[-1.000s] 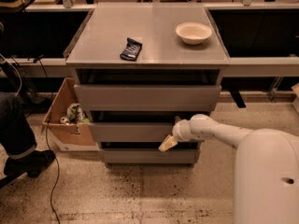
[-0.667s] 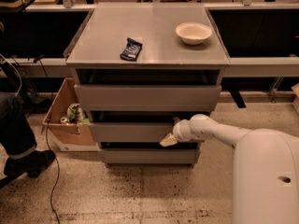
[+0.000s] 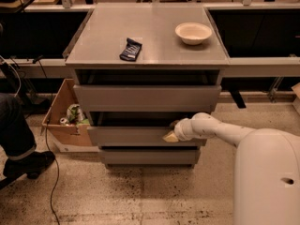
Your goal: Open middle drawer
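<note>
The grey three-drawer cabinet point(image 3: 147, 36) stands in the middle of the camera view. The middle drawer point(image 3: 131, 136) has a plain flat front and stands pulled out a little, with a dark gap above it. My gripper point(image 3: 170, 136) is at the right part of that front, by its upper edge, at the end of my white arm point(image 3: 211, 128), which reaches in from the right. The taller top drawer point(image 3: 145, 97) is also slightly out. The narrow bottom drawer point(image 3: 147, 156) sits further back.
A white bowl point(image 3: 193, 33) and a dark packet point(image 3: 131, 49) lie on the cabinet top. A cardboard box point(image 3: 65, 121) with rubbish stands on the floor at the left. A person's leg and shoe point(image 3: 21, 163) are at the far left. My white base point(image 3: 267, 177) fills the lower right.
The gripper stays at the middle drawer's front, at about the same height as before. The drawer front seems to have come out a touch towards the camera.
</note>
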Controlling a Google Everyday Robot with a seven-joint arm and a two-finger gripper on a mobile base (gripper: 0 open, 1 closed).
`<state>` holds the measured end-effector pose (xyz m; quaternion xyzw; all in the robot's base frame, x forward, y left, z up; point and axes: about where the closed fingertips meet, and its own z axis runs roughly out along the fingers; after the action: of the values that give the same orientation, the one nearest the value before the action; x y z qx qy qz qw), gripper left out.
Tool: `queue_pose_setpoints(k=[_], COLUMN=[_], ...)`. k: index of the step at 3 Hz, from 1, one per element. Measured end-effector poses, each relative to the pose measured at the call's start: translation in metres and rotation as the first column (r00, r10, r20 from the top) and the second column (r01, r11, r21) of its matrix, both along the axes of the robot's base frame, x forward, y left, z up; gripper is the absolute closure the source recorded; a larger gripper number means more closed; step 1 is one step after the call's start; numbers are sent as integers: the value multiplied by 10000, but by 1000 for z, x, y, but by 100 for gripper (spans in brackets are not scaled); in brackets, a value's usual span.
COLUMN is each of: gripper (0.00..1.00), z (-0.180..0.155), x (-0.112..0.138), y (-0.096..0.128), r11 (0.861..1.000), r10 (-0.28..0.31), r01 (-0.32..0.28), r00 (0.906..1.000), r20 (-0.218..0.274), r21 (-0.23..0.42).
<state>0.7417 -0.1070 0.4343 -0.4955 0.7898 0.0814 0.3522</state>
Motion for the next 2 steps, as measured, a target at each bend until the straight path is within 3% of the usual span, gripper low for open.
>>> queue_pose_setpoints(k=[1,2], gripper=[22,1], z=[5,7], x=[0,-41], y=[0,-2], r11=[10000,9993], r10=[2,372], r01=[-2,-370], r00=[10000,9982], r20=[0,-469], r21=[-1,55])
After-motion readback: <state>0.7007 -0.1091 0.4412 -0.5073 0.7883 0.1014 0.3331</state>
